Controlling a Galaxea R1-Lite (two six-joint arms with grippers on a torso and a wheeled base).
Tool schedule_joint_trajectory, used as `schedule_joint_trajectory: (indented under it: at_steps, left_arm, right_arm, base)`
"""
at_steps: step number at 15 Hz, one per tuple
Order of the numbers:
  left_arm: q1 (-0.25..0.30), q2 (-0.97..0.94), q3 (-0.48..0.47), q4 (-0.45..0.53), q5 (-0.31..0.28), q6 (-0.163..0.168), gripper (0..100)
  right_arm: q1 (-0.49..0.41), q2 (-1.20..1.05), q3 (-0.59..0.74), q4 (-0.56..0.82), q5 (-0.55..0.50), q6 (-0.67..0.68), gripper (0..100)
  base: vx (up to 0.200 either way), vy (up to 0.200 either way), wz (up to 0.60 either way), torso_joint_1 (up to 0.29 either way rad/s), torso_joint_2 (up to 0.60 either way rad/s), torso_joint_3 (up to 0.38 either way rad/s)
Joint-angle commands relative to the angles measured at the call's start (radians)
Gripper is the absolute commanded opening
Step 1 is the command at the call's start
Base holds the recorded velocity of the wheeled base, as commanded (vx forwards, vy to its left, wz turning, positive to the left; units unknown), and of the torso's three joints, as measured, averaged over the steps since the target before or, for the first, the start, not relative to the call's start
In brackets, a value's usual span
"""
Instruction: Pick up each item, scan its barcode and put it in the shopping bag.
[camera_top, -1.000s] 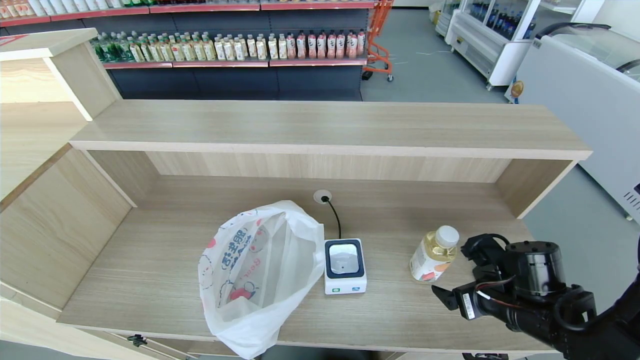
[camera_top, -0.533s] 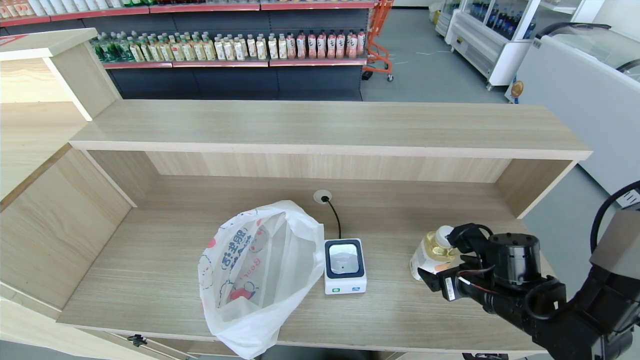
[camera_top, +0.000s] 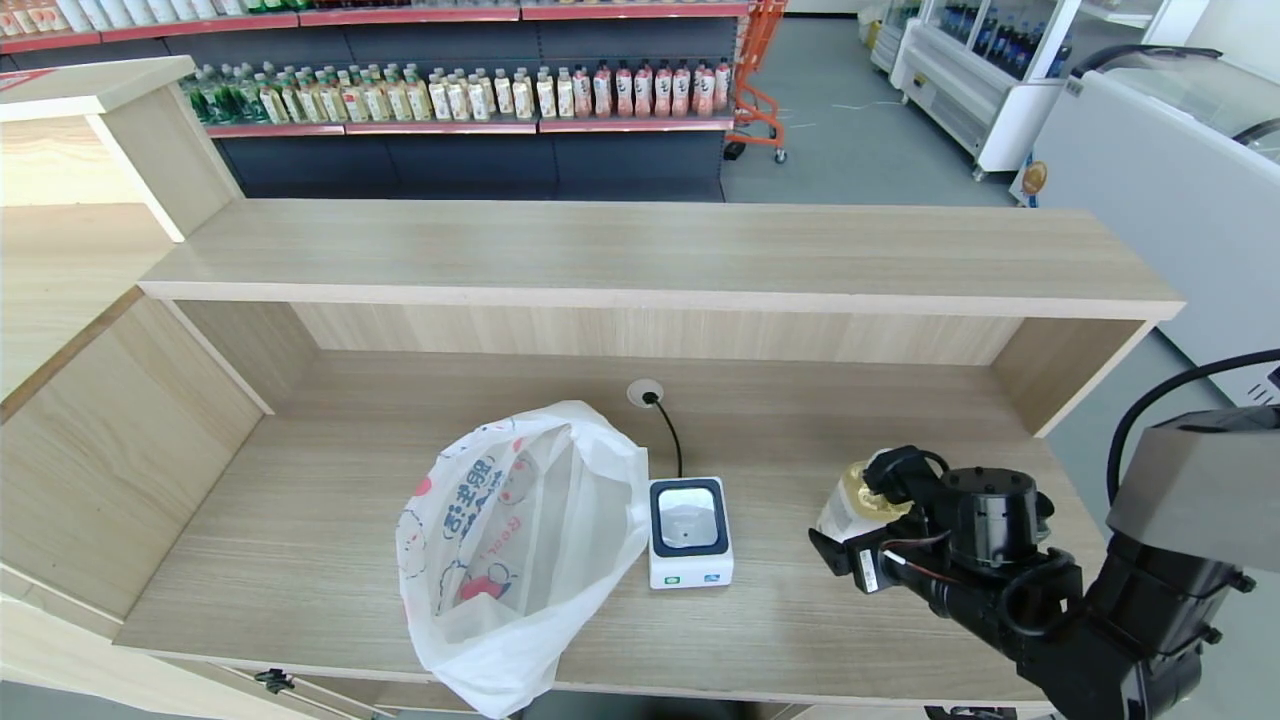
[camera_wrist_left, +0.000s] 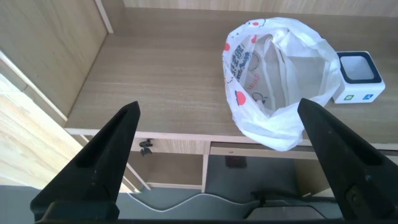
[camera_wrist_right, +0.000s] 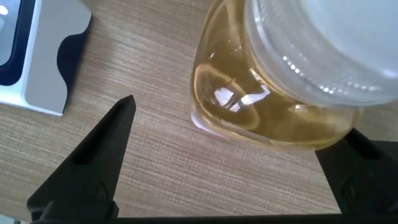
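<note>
One bottle (camera_top: 845, 505) stands upright on the counter (camera_top: 300, 520), between the right gripper's (camera_top: 860, 510) spread, unclenched fingers (camera_wrist_right: 93, 168), so nothing is lifted yet. Scanning and bagging look undone: the scanner (camera_top: 690, 530) sits just beyond the fingertips, the shopping bag (camera_top: 520, 540) farther past it.

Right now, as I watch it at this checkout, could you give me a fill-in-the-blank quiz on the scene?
The right tool straddles the bottle with its fingers ___.
The ___ stands between the bottle and the shopping bag.
The bag sits on the robot's ___ side of the counter.
Missing: open; scanner; left.
</note>
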Motion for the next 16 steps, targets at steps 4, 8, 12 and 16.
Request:
schedule_joint_trajectory:
  at_steps: [4, 8, 12, 16]
  left_arm:
    - [0.000, 0.000, 0.000, 0.000, 0.000, -0.001, 100]
    - [0.000, 0.000, 0.000, 0.000, 0.000, -0.001, 100]
    - [0.000, 0.000, 0.000, 0.000, 0.000, -0.001, 100]
    - [0.000, 0.000, 0.000, 0.000, 0.000, -0.001, 100]
  right_arm:
    - [0.001, 0.032, -0.047, -0.004, 0.000, -0.012, 100]
    - [0.002, 0.055, -0.090, -0.011, 0.001, -0.024, 100]
    - [0.004, 0.124, -0.164, -0.031, 0.001, -0.030, 100]
    - [0.010, 0.157, -0.210, -0.036, 0.017, -0.029, 100]
  base:
    - [0.000, 0.000, 0.00, 0.000, 0.00, 0.000]
    - [0.000, 0.000, 0.00, 0.000, 0.00, 0.000]
    - [0.000, 0.000, 0.00, 0.000, 0.00, 0.000]
    - [0.000, 0.000, 0.00, 0.000, 0.00, 0.000]
